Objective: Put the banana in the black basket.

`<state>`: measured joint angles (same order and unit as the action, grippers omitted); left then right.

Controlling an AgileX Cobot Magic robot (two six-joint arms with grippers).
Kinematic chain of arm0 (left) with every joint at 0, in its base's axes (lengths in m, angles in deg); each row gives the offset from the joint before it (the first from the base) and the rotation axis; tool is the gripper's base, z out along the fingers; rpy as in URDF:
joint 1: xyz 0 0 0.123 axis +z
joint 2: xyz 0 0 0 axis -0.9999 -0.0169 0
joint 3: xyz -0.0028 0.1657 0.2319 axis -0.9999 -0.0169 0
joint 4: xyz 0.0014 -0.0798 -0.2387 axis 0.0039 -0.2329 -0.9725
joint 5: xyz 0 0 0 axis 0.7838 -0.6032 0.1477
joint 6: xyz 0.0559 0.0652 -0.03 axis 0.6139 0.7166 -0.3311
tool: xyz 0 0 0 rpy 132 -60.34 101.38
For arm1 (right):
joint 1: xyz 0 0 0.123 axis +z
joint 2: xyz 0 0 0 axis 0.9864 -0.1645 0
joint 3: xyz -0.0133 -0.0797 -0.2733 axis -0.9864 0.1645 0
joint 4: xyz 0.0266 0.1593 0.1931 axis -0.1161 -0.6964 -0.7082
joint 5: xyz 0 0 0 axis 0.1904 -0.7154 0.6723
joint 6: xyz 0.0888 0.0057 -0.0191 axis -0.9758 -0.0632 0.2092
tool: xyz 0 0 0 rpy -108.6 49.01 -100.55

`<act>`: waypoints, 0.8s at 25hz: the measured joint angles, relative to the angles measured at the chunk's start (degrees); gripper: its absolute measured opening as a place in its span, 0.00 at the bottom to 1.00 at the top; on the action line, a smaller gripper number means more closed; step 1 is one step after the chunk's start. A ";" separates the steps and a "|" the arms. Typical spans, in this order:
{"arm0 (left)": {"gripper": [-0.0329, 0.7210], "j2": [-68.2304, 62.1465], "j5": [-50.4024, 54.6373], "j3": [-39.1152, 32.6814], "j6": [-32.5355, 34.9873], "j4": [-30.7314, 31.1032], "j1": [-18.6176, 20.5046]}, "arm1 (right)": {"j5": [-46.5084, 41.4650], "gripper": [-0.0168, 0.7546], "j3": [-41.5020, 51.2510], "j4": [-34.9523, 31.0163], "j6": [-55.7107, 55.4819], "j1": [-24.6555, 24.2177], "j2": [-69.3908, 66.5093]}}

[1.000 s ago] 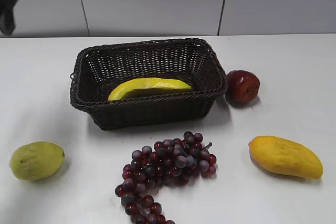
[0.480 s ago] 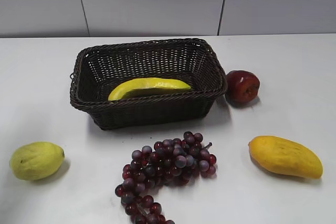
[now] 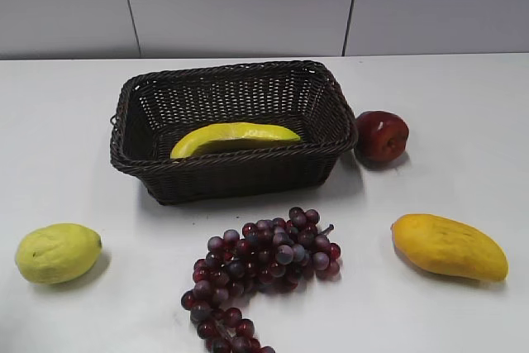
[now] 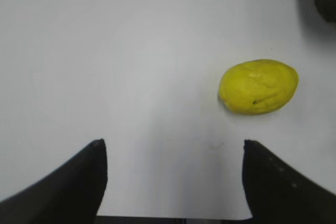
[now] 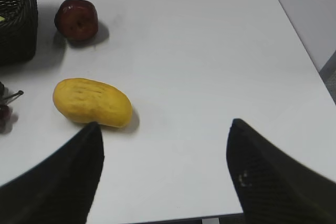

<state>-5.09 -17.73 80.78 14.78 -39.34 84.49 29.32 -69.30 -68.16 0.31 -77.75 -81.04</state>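
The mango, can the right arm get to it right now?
Probably yes. In the right wrist view the mango lies on bare table just ahead of the open right tool, with nothing between them. The apple and black basket sit farther off, out of the way.

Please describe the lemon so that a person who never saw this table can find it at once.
Start from the black basket holding the banana. The lemon lies alone near the table's front left corner. It is rounded and yellow-green, unlike the longer orange mango at the right.
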 joint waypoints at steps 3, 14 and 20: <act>0.83 9.67 -1.78 -3.76 0.00 0.00 0.00 | 0.00 0.78 0.00 0.00 0.00 0.00 0.00; 0.83 35.46 -2.01 -13.06 0.00 0.00 0.00 | 0.00 0.78 0.00 0.00 0.00 0.00 0.00; 0.83 37.34 -2.59 -16.52 0.00 0.00 0.00 | 0.00 0.78 0.00 0.00 0.00 0.00 0.00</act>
<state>32.25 -20.33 64.25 14.78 -39.34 84.49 29.32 -69.30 -68.16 0.31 -77.75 -81.04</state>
